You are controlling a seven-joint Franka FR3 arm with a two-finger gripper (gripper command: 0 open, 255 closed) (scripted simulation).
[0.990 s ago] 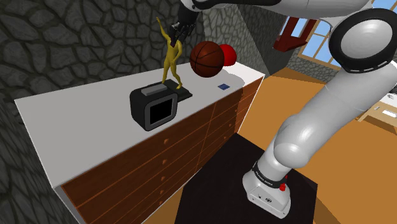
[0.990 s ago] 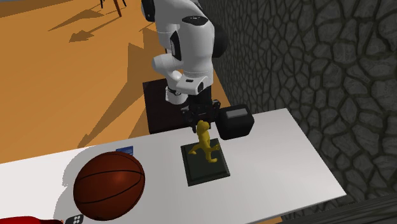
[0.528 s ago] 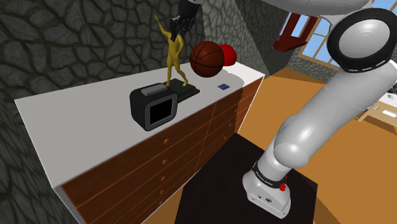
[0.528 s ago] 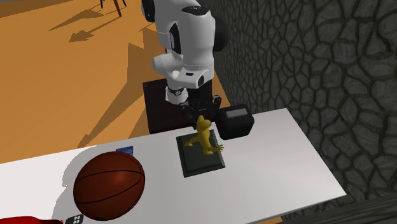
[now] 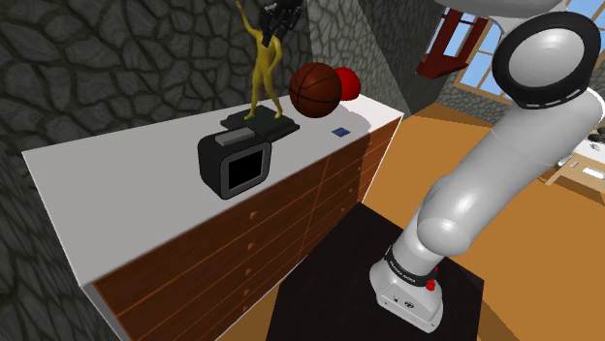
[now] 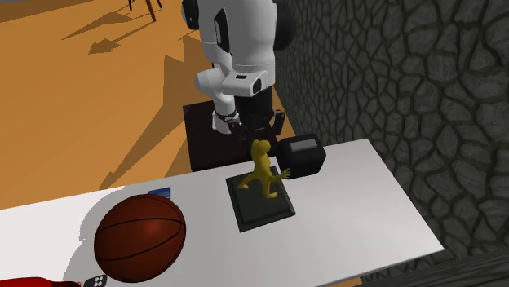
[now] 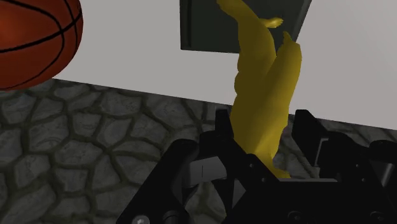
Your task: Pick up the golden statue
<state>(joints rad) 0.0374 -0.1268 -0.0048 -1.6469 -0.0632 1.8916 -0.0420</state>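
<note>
White countertop [image 5: 107, 174]: gripper [image 7: 263, 127] jaws open around golden statue [image 7: 261, 76], seen in wrist view; shoulder view adds dark base [image 5: 262, 125].

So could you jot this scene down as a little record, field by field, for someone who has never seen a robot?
Surface: white countertop over wooden drawers
Backdrop: stone wall
Grip: end effector open around the golden statue, by its upper part
Statue state: upright, dark base resting on the countertop
Other things: black box, basketball, red ball, small blue item
</note>
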